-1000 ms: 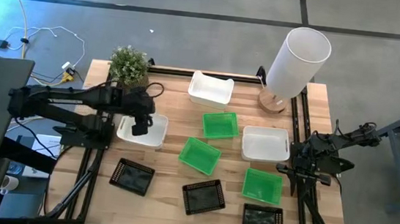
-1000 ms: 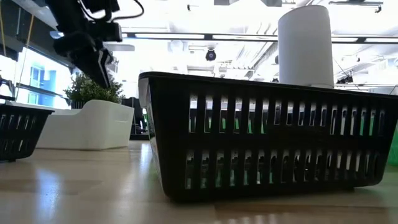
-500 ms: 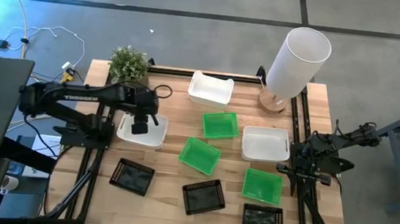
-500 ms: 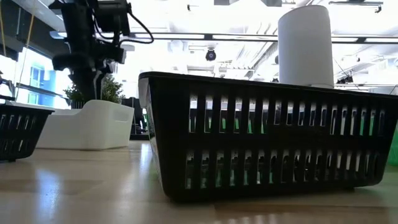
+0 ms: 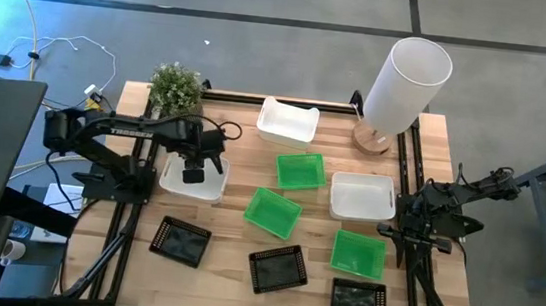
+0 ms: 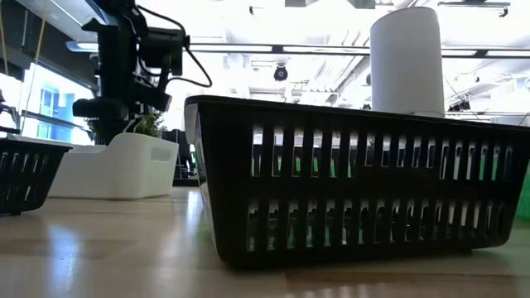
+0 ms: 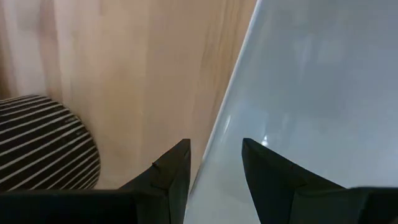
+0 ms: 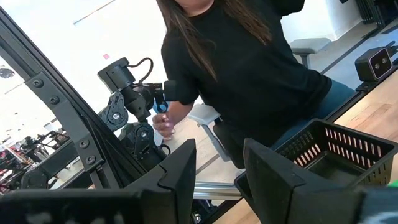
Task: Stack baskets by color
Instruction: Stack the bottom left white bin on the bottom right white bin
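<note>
Three white baskets point(image 5: 288, 121), three green baskets point(image 5: 300, 170), three black baskets point(image 5: 181, 241)

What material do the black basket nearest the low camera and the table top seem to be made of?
Black basket: probably moulded plastic, slightly glossy; its walls have even slots and a smooth rim. Table top: looks like light wood with a smooth finish; grain lines and plank seams show.

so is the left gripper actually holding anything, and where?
Not gripped yet. The left gripper straddles the rim of the white basket nearest the plant, fingers open either side of its wall. The right gripper holds nothing.
</note>
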You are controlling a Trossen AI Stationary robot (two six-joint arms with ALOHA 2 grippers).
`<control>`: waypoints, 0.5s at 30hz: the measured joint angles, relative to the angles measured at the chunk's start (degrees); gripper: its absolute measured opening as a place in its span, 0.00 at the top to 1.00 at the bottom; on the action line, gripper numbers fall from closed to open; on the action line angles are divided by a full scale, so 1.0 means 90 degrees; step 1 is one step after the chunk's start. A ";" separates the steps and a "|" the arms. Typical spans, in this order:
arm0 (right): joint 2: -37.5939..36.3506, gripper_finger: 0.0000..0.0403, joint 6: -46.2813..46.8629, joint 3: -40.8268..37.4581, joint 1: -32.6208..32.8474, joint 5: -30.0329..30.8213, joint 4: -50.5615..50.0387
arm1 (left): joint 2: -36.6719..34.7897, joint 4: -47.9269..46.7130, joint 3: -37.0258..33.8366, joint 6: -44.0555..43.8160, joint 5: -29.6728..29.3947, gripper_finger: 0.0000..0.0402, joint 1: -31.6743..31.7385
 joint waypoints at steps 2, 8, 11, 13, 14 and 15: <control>0.0000 0.69 0.0000 0.0002 -0.0002 0.0001 -0.0002 | 0.0158 0.0008 0.0000 -0.0048 0.0016 0.67 0.0000; 0.0000 0.69 0.0000 -0.0001 0.0001 0.0002 -0.0001 | 0.0449 0.0010 0.0000 -0.0163 0.0274 0.73 0.0000; 0.0000 0.69 0.0001 0.0000 0.0000 0.0001 -0.0001 | 0.0509 0.0013 0.0000 -0.0168 0.0301 0.82 0.0000; 0.0000 0.69 0.0002 0.0002 -0.0002 -0.0001 0.0000 | 0.0512 0.0008 0.0000 -0.0158 0.0311 0.89 -0.0002; 0.0000 0.69 0.0002 0.0002 0.0001 0.0002 -0.0002 | 0.0511 0.0008 0.0000 -0.0157 0.0315 0.93 -0.0002; 0.0000 0.69 0.0002 0.0001 0.0000 0.0001 -0.0002 | 0.0510 0.0008 0.0000 -0.0156 0.0318 0.96 -0.0002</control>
